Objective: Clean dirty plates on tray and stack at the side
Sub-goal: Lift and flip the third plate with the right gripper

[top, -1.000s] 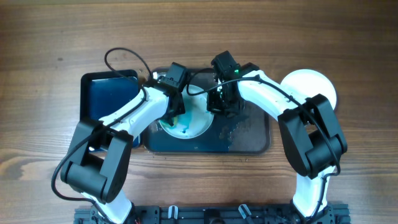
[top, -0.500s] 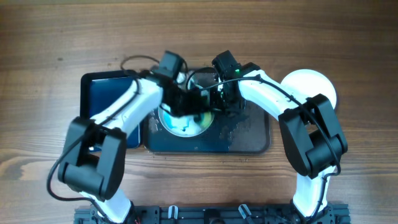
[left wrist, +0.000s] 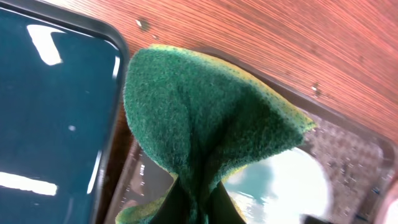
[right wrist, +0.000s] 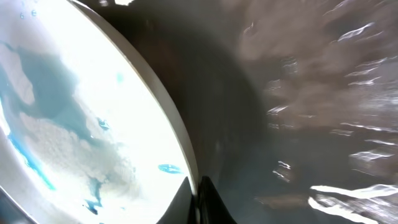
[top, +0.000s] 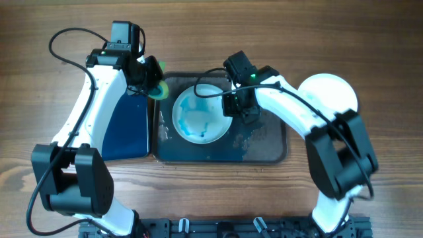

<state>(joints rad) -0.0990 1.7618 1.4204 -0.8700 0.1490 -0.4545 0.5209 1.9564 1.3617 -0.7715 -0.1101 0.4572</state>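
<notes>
The right gripper (right wrist: 198,186) is pinched nearly shut on the right rim of the plate (top: 198,119), its fingertips meeting at the edge. The plate lies to the gripper's left, lifted just off the left half of the tray (top: 264,142), smeared with pale blue and a few darker blue streaks. The tray floor to the right of the gripper is wet and glistening. A second plate (top: 330,89), white, sits on the table (top: 264,33) just off the tray's right end, partly under the right arm.

The left gripper (left wrist: 194,202) is clamped on a folded green sponge (left wrist: 199,118), held up over the place where the small tray (top: 125,125) and the tray meet at their far corners. The plate lies to its right, apart from the sponge.
</notes>
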